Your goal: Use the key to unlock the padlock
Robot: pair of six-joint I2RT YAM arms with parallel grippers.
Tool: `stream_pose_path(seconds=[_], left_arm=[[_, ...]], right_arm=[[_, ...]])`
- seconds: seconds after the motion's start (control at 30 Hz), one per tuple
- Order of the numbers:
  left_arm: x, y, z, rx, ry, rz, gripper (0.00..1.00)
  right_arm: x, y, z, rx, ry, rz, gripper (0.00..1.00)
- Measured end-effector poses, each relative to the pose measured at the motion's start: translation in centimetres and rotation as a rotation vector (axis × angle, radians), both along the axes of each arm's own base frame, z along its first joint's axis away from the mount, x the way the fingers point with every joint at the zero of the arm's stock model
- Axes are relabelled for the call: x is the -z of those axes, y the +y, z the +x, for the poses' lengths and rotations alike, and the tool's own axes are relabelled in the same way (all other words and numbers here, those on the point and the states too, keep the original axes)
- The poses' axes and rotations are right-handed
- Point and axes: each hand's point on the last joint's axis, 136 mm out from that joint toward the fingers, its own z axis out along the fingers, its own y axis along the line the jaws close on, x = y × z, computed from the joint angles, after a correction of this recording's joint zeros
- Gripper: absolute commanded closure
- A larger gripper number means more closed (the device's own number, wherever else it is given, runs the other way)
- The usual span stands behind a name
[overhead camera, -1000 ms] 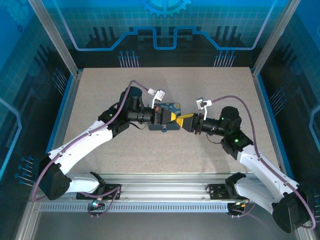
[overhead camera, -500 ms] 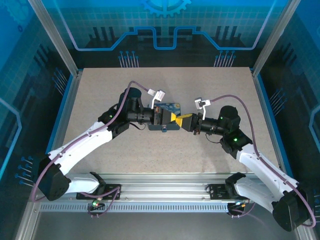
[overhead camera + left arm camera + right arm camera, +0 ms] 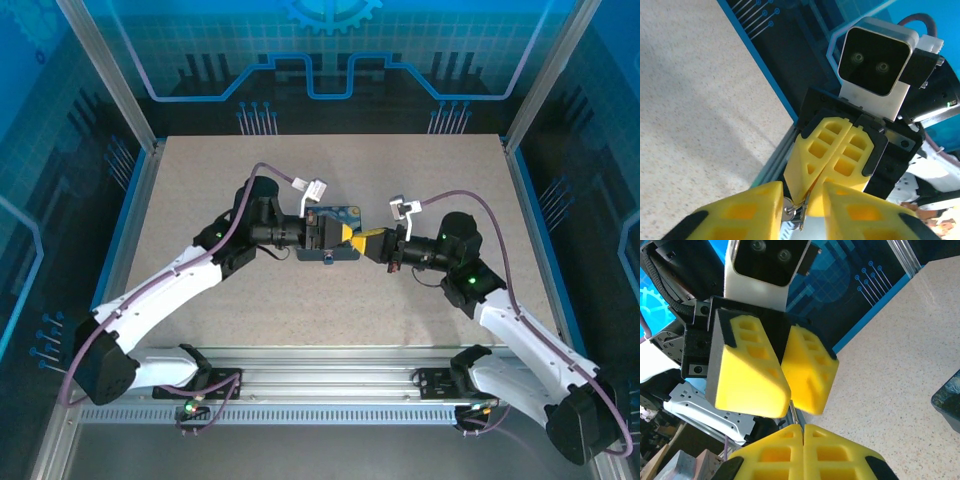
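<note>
Two claws tip to tip over bench [image 3: 200, 200], frame centre | right claw [image 3: 802, 429] pinched shut on key [image 3: 794, 416] | left claw [image 3: 801, 200] jaws parted, key ring between them, bottom centre | key away from lock, unlocking apparently not done, shackle unreadable

Jaws yellow, black-edged. Table [image 3: 200, 180] speckled beige. Tin [image 3: 342, 212] dark blue, perhaps yellow swirls. Backdrop [image 3: 330, 40] blue, circuit-patterned.

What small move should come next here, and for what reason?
Probably draw the open left tool back from the key. Its jaws stand apart around the small key ring, while the right tool is shut on the thin key itself; the key seems to be passing from left to right.
</note>
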Motion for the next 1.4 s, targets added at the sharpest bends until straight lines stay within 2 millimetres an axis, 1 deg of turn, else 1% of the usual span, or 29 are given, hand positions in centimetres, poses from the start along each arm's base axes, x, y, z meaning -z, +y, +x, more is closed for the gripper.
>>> stream_pose_path(seconds=[0.23,0.3,0.37,0.47,0.53,0.67,0.77,0.83,1.03,1.17,1.3,1.4], left_arm=[[-1.2,1.1,0.1,-0.044,-0.025,-0.021,0.48],[-1.3,1.4,0.1,-0.057,-0.027,-0.022,0.39],[-1.0,1.6,0.2,-0.073,-0.023,-0.017,0.27],[-0.1,2.1,0.7,-0.125,-0.002,0.002,0.17],[0.7,2.6,1.3,-0.171,0.021,0.019,0.01],[2.0,4.2,2.8,-0.28,0.059,0.047,0.01],[2.9,5.2,3.7,-0.347,0.101,0.053,0.01],[3.4,5.8,4.2,-0.378,0.134,0.052,0.01],[3.7,6.8,5.1,-0.429,0.199,0.039,0.14],[2.8,6.5,5.7,-0.437,0.224,0.025,0.19],[1.1,6.2,6.4,-0.445,0.228,-0.006,0.2],[-0.4,6.0,6.8,-0.447,0.222,-0.028,0.21]], right_arm=[[-0.3,-0.4,-0.4,0.019,-0.025,-0.011,1.0],[-0.1,-0.5,-0.3,0.027,-0.026,-0.022,1.0],[0.4,-0.7,-0.1,0.049,-0.024,-0.041,1.0],[1.0,-1.2,0.5,0.096,-0.029,-0.09,1.0],[1.2,-1.3,0.8,0.131,-0.049,-0.138,1.0],[0.8,-1.8,1.7,0.221,-0.142,-0.257,1.0],[0.4,-2.7,3.1,0.313,-0.234,-0.364,1.0],[0.6,-3.2,4.1,0.366,-0.288,-0.443,1.0],[0.5,-3.6,6.8,0.476,-0.487,-0.683,1.0],[-0.7,-3.3,8.0,0.527,-0.644,-0.798,1.0],[-2.4,-2.3,8.0,0.542,-0.807,-0.853,1.0],[-3.7,-1.8,7.8,0.553,-0.897,-0.864,1.0]])
